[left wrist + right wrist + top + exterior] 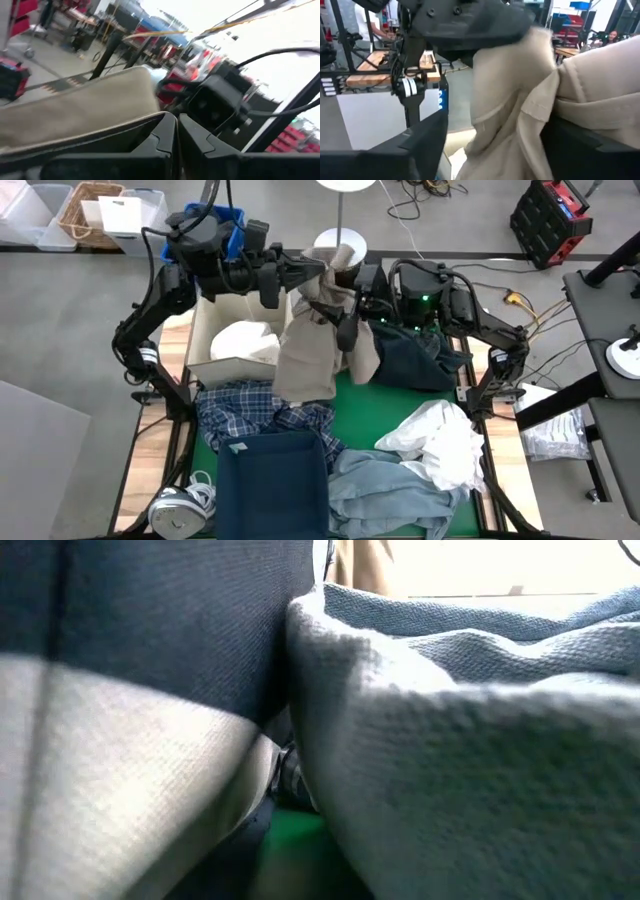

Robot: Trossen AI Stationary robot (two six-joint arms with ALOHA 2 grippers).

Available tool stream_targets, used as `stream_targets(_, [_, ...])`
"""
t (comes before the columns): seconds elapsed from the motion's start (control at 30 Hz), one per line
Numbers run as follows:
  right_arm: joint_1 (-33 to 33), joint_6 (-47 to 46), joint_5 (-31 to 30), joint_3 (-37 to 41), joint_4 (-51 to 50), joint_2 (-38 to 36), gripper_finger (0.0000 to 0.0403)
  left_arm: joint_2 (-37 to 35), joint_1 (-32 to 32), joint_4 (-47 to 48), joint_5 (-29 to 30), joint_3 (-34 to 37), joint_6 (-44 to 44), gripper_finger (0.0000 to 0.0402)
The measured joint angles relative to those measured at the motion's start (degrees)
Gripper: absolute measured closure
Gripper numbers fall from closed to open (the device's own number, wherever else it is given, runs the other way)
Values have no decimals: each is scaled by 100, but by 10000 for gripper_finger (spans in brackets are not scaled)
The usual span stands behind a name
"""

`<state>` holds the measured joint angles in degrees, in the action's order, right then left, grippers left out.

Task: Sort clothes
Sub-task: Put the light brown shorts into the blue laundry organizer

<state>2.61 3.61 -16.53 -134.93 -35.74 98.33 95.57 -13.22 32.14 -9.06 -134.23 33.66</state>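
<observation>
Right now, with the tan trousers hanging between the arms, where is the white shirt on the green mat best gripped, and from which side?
Grip a raised fold atop the white shirt, coming straight down from above. It lies in a crumpled heap with no flat edge showing, and one edge meets the light blue denim, which a sideways approach might drag.

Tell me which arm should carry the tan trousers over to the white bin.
Left, probably. Only the left gripper holds the tan trousers aloft, and it is nearer the white bin on that side; the right gripper sits over the dark navy piece.
</observation>
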Motion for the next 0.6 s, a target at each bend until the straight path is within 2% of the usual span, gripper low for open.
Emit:
stream_targets(0.1, [2, 171, -23, -1, 217, 150, 100, 96, 67, -98, -4, 0, 63, 401])
stream_targets(0.17, [2, 336, -55, 0, 301, 237, 116, 130, 73, -65, -4, 0, 116, 401])
stream_targets(0.27, [6, 423, -59, 0, 369, 270, 182, 108, 80, -80, -45, 0, 137, 401])
stream_targets(0.43, [-1, 783, 28, -1, 350, 200, 362, -51, 84, 45, -86, 0, 107, 400])
stream_targets(0.6, [-22, 812, 66, 0, 266, 98, 385, -276, 86, 428, -227, 0, -248, 362])
